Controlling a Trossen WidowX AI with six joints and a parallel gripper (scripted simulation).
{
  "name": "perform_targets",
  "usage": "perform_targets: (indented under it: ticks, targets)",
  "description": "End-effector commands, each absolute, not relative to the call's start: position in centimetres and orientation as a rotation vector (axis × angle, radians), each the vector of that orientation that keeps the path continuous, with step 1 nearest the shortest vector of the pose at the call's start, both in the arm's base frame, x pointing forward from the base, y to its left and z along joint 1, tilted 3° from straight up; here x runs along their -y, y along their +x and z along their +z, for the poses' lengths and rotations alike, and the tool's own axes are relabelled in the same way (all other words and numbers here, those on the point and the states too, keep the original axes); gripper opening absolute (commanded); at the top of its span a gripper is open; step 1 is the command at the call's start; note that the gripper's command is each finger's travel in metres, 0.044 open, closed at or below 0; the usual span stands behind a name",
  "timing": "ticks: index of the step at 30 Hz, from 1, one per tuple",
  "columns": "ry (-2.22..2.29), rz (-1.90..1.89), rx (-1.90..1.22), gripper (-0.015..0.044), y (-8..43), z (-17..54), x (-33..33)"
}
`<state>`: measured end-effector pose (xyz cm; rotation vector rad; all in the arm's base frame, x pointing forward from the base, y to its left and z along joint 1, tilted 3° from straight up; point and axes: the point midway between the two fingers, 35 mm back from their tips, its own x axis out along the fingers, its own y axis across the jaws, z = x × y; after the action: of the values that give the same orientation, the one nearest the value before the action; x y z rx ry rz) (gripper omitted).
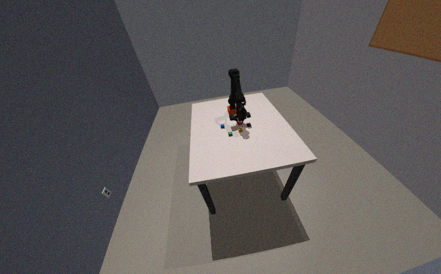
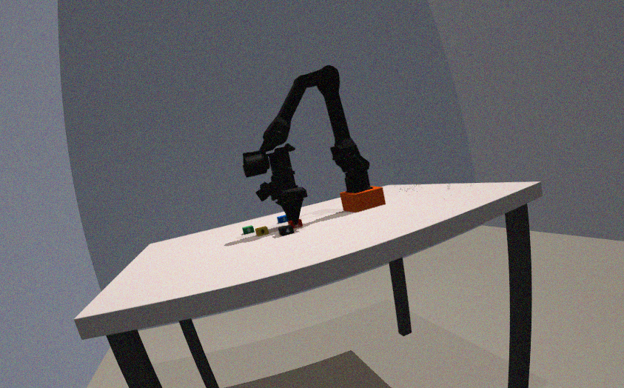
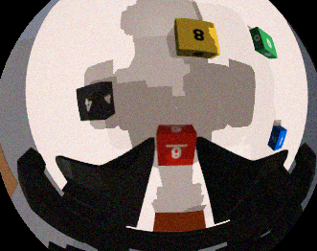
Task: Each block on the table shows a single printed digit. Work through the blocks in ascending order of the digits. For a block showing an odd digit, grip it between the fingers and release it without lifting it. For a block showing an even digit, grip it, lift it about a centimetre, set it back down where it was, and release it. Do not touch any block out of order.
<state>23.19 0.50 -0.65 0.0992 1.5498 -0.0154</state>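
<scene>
Grey-blue walls [image 1: 208, 44] [image 2: 237, 58] enclose the work area; a socket plate [image 1: 106, 192] is located at lower left of the top view, and an orange-brown panel [image 1: 422, 30] at upper right. Between them stands the white table [image 1: 215, 163] [image 2: 256, 269] [image 3: 49, 72], supporting five blocks and the arm [image 1: 235, 84] [image 2: 335, 112] on its orange base [image 1: 231, 110] [image 2: 363, 200] [image 3: 179, 221].

Wrist view, left to right: the black block [image 1: 248, 125] [image 2: 286, 230] [image 3: 96, 102], marked 4, lies left of centre. The red block [image 1: 239, 123] [image 2: 298, 224] [image 3: 176, 146] rests at lower centre, between the fingertips of the claw [image 1: 240, 122] [image 2: 295, 222] [image 3: 176, 141]. Claw state: partly open, slightly wider than the red block, not gripping. The red block's upper face carries a barred digit, 6 or 9. The yellow block [image 1: 240, 130] [image 2: 262, 231] [image 3: 194, 38], marked 8, sits at upper centre. The green block [image 1: 230, 134] [image 2: 247, 229] [image 3: 263, 42] occupies upper right; the blue block [image 1: 222, 126] [image 2: 281, 219] [image 3: 278, 138] is positioned below it. Digits on these two are too small to confirm.
</scene>
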Motion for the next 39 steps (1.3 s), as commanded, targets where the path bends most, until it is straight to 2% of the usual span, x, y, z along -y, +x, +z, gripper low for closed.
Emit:
perform_targets:
  ticks: [1,6,18,25,29,39]
  targets:
    - [0.101,-0.018,-1.55,0.0278,23.2,-0.7,-0.5]
    - [0.101,-0.018,-1.55,0.04,23.2,-0.7,-0.5]
    - [0.101,-0.018,-1.55,0.04,23.1,2.9,-0.3]
    - [0.101,-0.018,-1.549,0.0216,23.0,10.7,0.1]
    - [0.101,-0.018,-1.549,0.012,23.0,11.0,0.1]
    - [0.101,-0.018,-1.549,0.012,23.0,11.0,0.1]
